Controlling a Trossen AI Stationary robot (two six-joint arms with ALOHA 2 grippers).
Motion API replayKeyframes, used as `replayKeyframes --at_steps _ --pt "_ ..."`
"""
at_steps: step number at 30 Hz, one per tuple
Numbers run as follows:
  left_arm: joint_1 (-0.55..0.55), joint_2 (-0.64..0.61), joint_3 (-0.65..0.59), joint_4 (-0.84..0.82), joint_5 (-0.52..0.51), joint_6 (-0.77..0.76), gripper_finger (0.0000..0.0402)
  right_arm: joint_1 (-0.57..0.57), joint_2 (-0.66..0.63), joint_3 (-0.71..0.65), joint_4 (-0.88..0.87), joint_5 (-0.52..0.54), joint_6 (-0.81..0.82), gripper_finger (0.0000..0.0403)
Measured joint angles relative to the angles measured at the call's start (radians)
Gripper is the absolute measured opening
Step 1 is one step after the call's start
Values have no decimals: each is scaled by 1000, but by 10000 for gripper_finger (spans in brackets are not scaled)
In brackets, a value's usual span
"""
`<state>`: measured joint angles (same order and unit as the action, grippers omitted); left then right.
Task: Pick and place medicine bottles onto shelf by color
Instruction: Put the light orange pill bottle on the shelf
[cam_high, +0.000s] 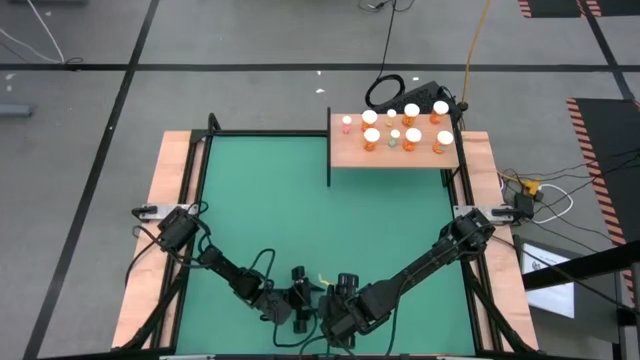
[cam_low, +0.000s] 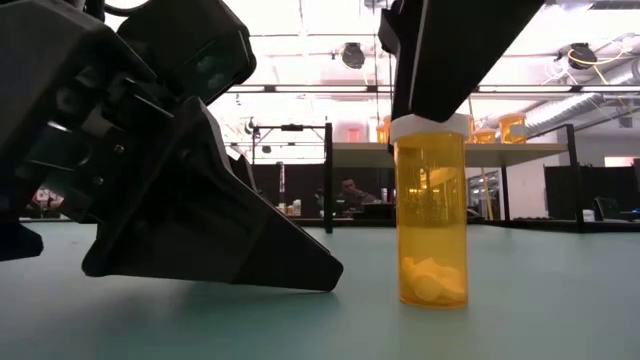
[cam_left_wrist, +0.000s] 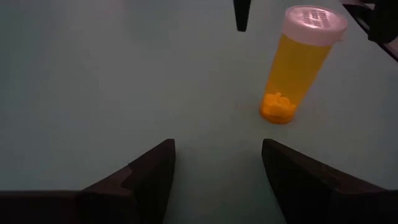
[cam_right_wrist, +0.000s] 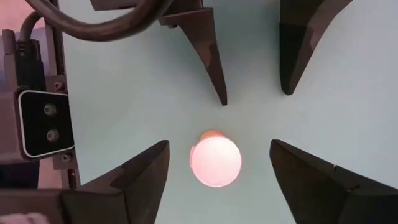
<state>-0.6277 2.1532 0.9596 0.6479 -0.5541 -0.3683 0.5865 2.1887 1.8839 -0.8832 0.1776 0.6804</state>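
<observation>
- Close to the low camera stands one orange bottle with a white cap, upright on the green counter, with small pills lying at its bottom.
- Just beside that bottle, a big dark wedge is the left end effector, with its tip down on the counter and not touching the bottle.
- Right above the bottle's cap hangs the right end effector; the low view shows how near the cap it is.
- From the right wrist view, the white cap sits between the two spread fingers of the right end effector, and they do not touch it.
- That same view shows two pointed tips of the left end effector just past the bottle.
- From the left wrist view, the left end effector is spread wide with nothing in it, and the bottle stands a little way in front.
- The high and low views show the shelf, a small wooden board at the far edge of the counter, well away from the lone bottle.
- On the shelf stand about ten more bottles with white caps, set in two rows.
- In the high view both arms meet at the near edge of the counter, and there the lone bottle is hidden under them.
</observation>
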Motion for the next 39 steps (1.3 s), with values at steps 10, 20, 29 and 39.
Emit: replayKeyframes --at_steps 10,20,29,39 --pt "8 0 0 2 10 12 244 0 -1 -31 25 -22 -11 206" --pt "12 -1 0 5 13 25 244 -5 -2 -79 84 -78 -35 185" --pt "12 -1 0 5 12 26 244 -8 -5 -79 109 -75 -53 185" --pt "12 -1 0 5 7 26 244 -29 -5 -79 109 -71 -46 185"
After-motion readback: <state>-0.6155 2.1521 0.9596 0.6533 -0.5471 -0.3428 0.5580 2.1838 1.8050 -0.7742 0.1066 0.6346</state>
